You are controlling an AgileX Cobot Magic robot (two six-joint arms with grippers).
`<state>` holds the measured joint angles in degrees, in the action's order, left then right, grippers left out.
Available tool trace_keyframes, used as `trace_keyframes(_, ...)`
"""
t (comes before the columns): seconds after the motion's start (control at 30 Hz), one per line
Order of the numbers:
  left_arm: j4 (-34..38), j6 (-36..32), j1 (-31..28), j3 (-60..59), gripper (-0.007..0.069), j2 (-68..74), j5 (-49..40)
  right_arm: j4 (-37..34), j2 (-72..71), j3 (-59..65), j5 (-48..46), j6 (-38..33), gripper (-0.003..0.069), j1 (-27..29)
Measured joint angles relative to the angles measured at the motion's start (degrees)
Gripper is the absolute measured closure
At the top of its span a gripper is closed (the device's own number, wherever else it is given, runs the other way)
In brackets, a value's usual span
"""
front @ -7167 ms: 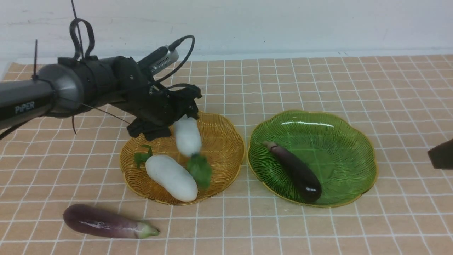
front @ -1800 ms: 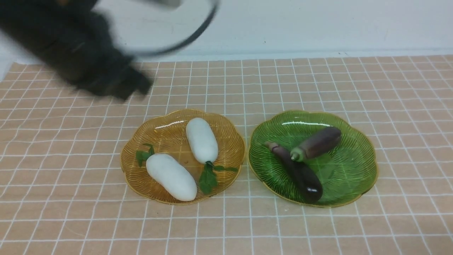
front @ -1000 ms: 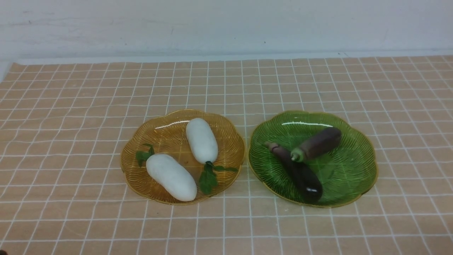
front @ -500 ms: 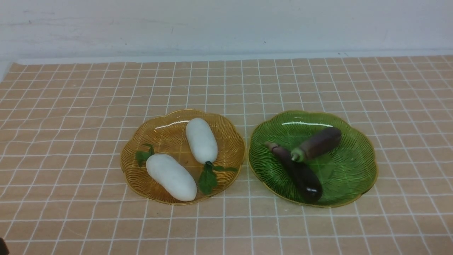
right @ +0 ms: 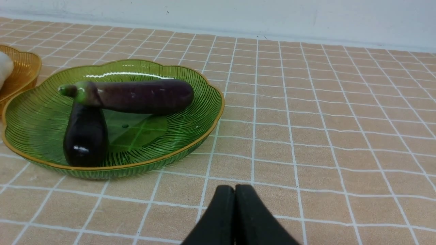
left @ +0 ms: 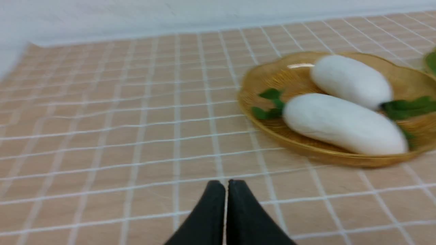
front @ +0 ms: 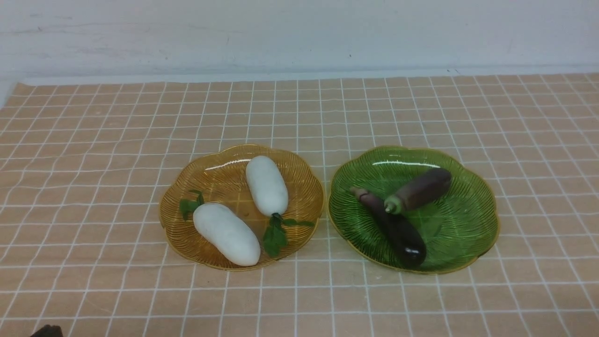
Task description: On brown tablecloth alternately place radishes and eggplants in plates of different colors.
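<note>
- Since the earliest frame, the left arm had left the middle of the scene, and the green-capped eggplant that had lain on the cloth by the near edge had ended up in the green plate; only a small dark shape showed at the lower left corner of the front view.
- Over the last second nothing on the bench had shifted.
- The brown tablecloth, tan-orange with a thin white grid, covered the whole bench up to a pale wall.
- The amber plate sat left of centre, with the green plate just beside it on the right; their rims were near each other but apart.
- Two white radishes lay in the amber plate. The nearer radish lay slantwise with its green leaves pointing to the far left; the farther radish had its leaves spread toward the near rim.
- Two eggplants lay in the green plate. The dark eggplant with a brownish stem ran from far left to near right, and the green-capped eggplant rested its cap end across it.
- The left pincer was closed, its black tips pressed together with nothing between them, above bare cloth near the amber plate.
- The right pincer was likewise closed and empty, above bare cloth near the green plate.
</note>
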<state>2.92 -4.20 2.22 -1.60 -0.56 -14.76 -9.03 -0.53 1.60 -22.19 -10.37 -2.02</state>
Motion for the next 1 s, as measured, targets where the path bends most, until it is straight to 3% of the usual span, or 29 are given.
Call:
trace_keyframes(0.17, 0.54, -2.34, -5.05, 0.0, 0.0627, -0.13, -0.85, 0.0, 0.0, 0.0, 0.0, 0.0, 0.0674, 0.0)
trace_keyframes(0.5, -4.19, 3.65, -0.46, 0.0, 0.0627, -0.17, -6.43, 0.0, 0.0, 0.0, 0.0, 0.0, 0.0674, 0.0)
trace_keyframes(1.0, -4.67, 4.2, 0.12, 0.0, 0.0627, -0.17, -7.01, 0.0, 0.0, 0.0, 0.0, 0.0, 0.0674, 0.0)
